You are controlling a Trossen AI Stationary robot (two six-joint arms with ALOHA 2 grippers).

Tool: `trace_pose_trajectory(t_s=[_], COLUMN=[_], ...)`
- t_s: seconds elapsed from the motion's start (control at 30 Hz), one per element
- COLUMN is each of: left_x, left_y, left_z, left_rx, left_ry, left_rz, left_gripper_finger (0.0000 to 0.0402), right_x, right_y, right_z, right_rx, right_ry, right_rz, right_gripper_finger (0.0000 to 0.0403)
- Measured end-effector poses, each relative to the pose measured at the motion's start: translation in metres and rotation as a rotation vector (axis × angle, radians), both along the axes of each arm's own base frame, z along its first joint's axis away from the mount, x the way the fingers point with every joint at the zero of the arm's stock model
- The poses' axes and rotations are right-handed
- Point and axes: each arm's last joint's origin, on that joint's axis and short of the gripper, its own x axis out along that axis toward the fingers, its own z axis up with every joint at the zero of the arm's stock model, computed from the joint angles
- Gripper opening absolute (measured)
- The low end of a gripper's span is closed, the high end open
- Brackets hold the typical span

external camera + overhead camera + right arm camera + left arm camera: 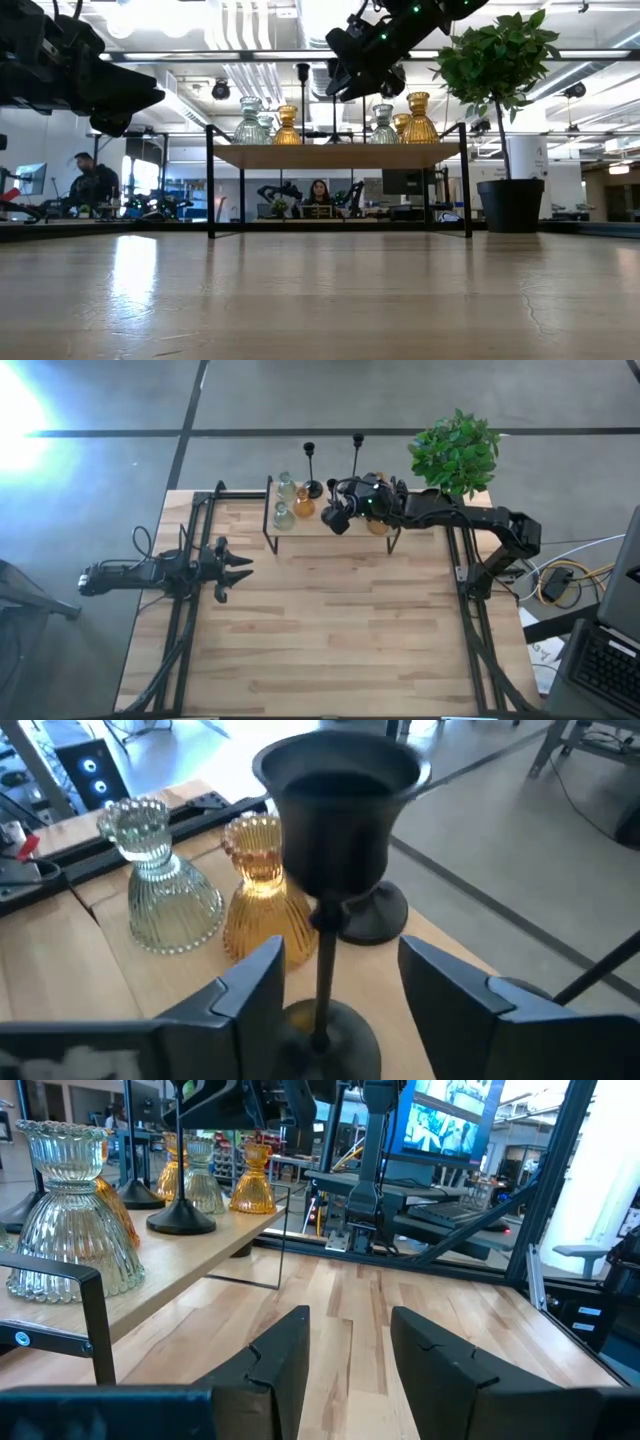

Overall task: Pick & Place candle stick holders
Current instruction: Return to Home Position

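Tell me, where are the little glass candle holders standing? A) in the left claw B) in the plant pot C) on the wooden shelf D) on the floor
C: the amber holders and clear holders stand on the wooden shelf; the left gripper is open and empty.

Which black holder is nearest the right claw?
The black holder whose stem stands just ahead of the right claw; the other black holder's base shows behind it.

The candle stick holders (304,503) all stand upright on the wooden shelf (335,155), in the upper middle of the high view. The clear-grey glass ones (250,124) and amber glass ones (287,126) are ribbed and sit close together. Two black ones (312,488) have thin stems.
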Motion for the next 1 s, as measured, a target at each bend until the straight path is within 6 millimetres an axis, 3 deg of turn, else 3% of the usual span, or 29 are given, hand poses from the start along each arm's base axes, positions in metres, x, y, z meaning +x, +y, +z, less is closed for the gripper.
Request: trace_pose_trajectory(t_s=[0.2, 0.47, 0.77, 1.0], left_x=[0.0, 0.0, 0.0, 0.0], left_y=[0.0, 0.0, 0.0, 0.0], left_z=[0.0, 0.0, 0.0, 0.0], left_rx=[0.0, 0.0, 0.0, 0.0], left_ry=[0.0, 0.0, 0.0, 0.0], left_rz=[0.0, 0.0, 0.0, 0.0], left_gripper_finger=[0.0147, 0.0147, 0.0147, 0.0147], right_x=[-0.008, -0.038, -0.08, -0.106], right_y=[0.003, 0.018, 0.062, 0.09], right_z=[0.004, 0.037, 0.087, 0.122], right_rx=[-0.006, 0.026, 0.202, 0.164], right_ry=[0.051, -0.01, -0.219, -0.412], right_rz=[0.018, 0.058, 0.545, 0.72], right_gripper_finger=[0.0191, 0.0172, 0.0155, 0.0136])
